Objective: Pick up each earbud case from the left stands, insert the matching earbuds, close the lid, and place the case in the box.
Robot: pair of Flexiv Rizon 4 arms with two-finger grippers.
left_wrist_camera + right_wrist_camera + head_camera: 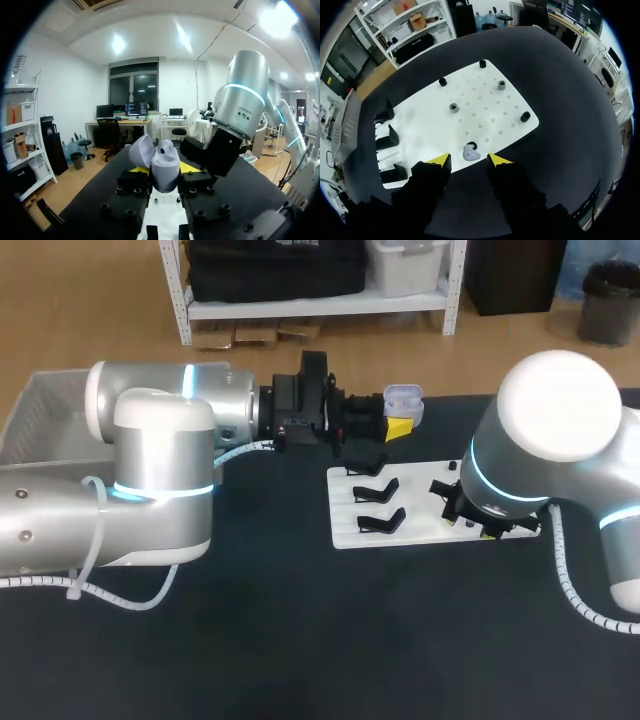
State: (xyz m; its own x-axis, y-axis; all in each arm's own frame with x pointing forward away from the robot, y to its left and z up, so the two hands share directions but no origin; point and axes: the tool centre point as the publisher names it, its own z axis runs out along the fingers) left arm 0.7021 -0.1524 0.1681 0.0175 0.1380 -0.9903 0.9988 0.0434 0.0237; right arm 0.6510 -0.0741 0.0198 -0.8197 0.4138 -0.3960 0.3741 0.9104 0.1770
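Earbud-fetching step, seemingly, ahead of insertion. Upper middle of the head view: lavender earbud case (403,397), raised off the table with lid swung open, gripped from both sides by the left gripper (164,171). Right of centre, at the lower right corner of the white pegboard (420,502): right gripper (468,159) poised with jaws parted, straddling one lone earbud (470,153), touching neither side of it. Next, probably: descend, pinch the earbud squarely, carry across to the open case, seat gently. Box (40,410) at upper left, not yet needed.
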